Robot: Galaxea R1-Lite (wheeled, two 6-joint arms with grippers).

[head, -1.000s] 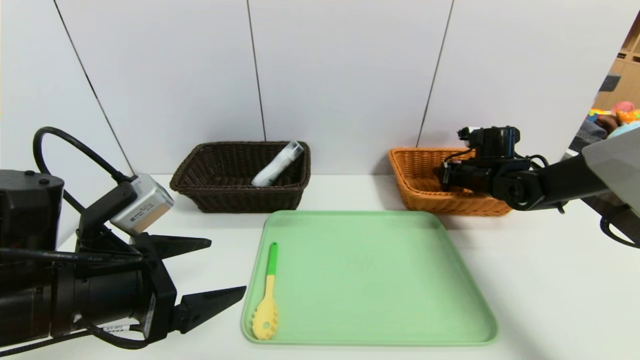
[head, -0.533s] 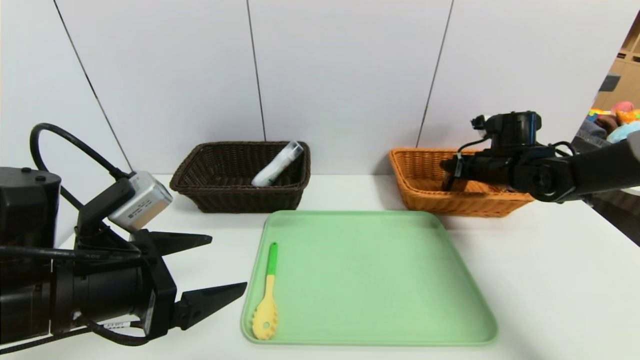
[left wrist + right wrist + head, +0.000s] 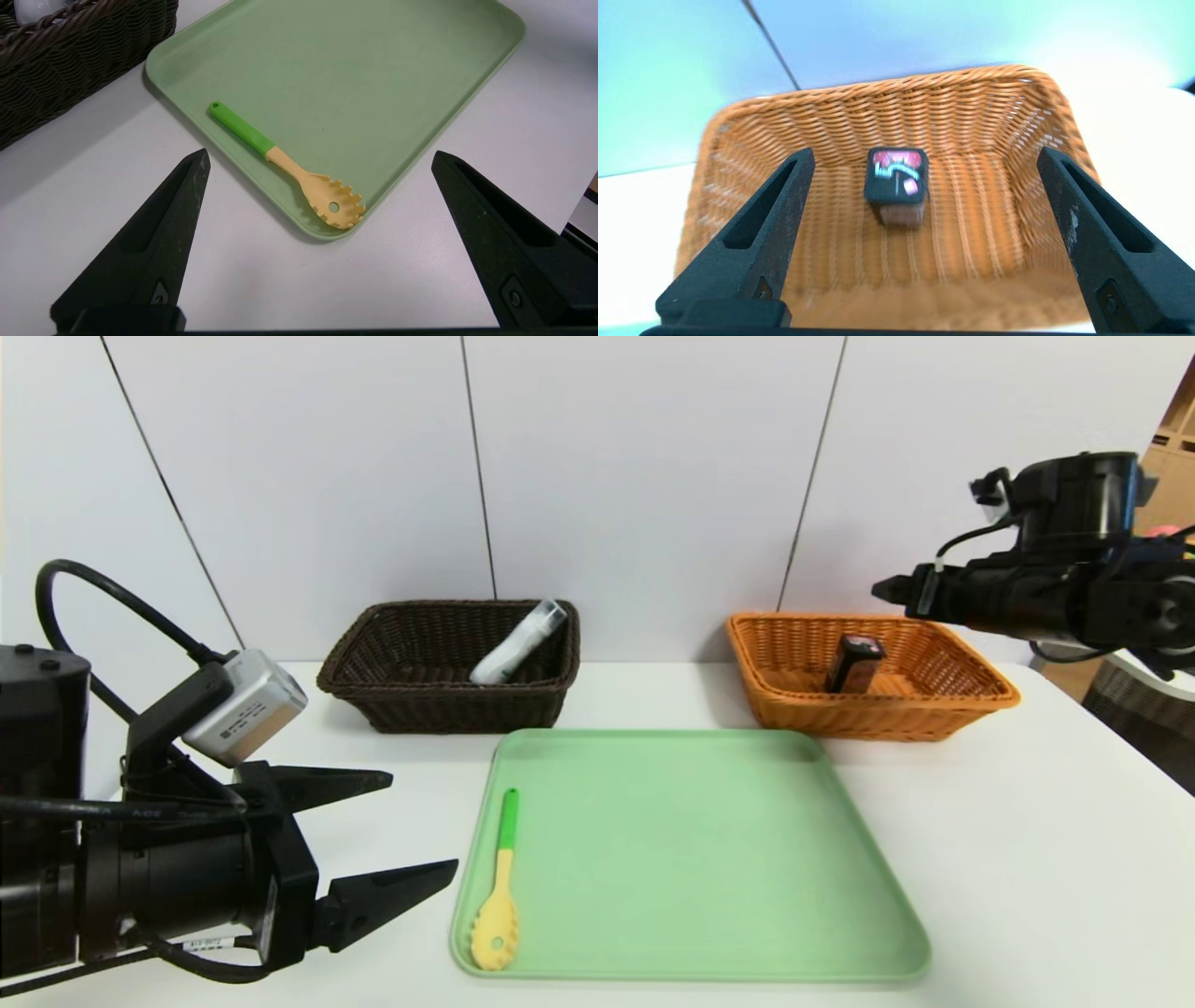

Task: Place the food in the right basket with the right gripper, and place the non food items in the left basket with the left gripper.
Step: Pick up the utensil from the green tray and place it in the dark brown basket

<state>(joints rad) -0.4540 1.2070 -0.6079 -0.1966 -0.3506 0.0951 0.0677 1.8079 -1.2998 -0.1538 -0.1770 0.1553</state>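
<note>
Standing carton, right claw above, apart

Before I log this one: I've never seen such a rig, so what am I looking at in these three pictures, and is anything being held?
It is a robot with two arms, each ending in a two-fingered hand. The wide picture comes from a camera on its head; the other two come from cameras on its wrists, looking out between the black fingers.

On the white table sits a green tray with a yellow slotted spoon along its left edge. Behind it stand a dark brown basket with a whitish bottle leaning inside, and an orange basket with a small black carton standing inside.

Nothing is held. The left hand hangs open beside the tray, near the spoon. The right hand is open above the orange basket, clear of the carton.
</note>
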